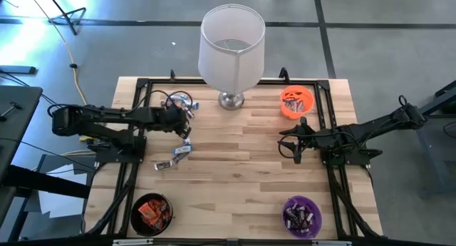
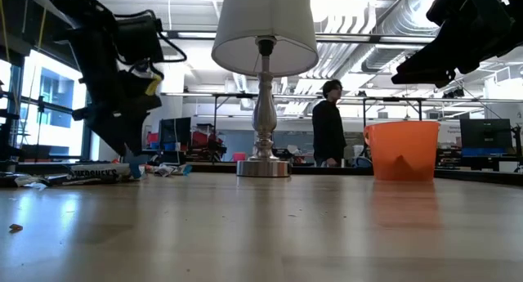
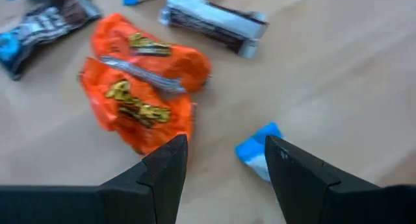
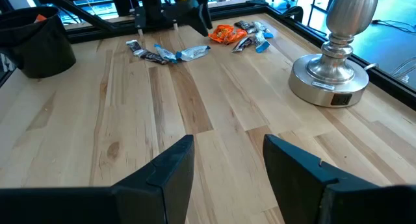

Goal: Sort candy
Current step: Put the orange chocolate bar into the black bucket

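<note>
Nearest our left wrist camera, the left gripper [image 3: 224,162] stands with its fingers spread and nothing between them, hanging just over the candy [image 3: 140,87]; two orange-red wrapped pieces lie touching each other just ahead of the fingertips, a blue-and-silver piece [image 3: 257,149] sits between the tips, and a dark bar [image 3: 214,19] lies beyond. In the high view this cluster sits at the table's far left near the lamp [image 1: 231,46], with a few more pieces [image 1: 174,158] strewn toward the middle. We judge the step to be picking one piece; we should centre the fingers on a single wrapper, come straight down, and close on its body, not its crimped end, lest two orange pieces lift together. The black bowl [image 1: 152,212] already holds orange ones. The right gripper [image 4: 227,165] waits wide and empty near the orange bowl [image 1: 296,102].
</note>
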